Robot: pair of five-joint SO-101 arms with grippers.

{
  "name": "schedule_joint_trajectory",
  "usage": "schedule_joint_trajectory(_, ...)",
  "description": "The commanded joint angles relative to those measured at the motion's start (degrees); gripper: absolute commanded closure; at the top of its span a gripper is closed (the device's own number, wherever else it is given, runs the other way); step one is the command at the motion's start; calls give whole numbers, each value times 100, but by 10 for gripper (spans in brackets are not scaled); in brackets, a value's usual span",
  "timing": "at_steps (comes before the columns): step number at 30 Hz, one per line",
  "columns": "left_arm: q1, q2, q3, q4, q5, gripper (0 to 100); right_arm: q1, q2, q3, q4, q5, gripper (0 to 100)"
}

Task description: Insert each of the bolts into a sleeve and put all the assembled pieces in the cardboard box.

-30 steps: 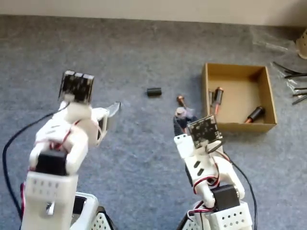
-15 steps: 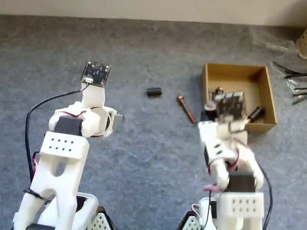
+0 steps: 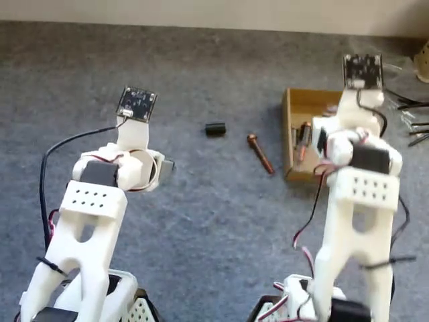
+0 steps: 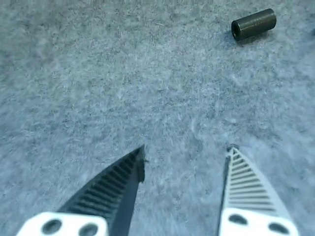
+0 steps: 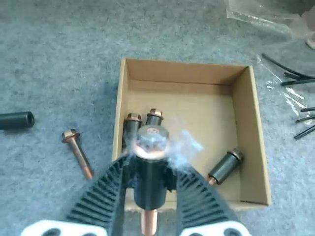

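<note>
We grip a bolt-and-sleeve piece point(image 5: 149, 189) tight in our right gripper point(image 5: 150, 166), over the cardboard box point(image 5: 184, 73). Three finished pieces point(image 5: 225, 167) lie inside the box. Just outside it lies a loose bolt point(image 5: 78, 153), with a bare sleeve point(image 5: 15, 120) beyond. Farthest from the box, our left gripper point(image 4: 184, 160) gapes wide.

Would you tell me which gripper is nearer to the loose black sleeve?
Left. The left gripper hangs open near the sleeve; the right gripper, holding an assembled piece, is over the cardboard box, beyond the loose bolt.
</note>
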State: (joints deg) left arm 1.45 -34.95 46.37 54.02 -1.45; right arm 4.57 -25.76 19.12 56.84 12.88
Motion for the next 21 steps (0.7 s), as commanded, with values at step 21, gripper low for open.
schedule_joint_trajectory(21, -13, -31, 400, -747, -18, 755, 57, 4400, -3495, 4, 9, 994)
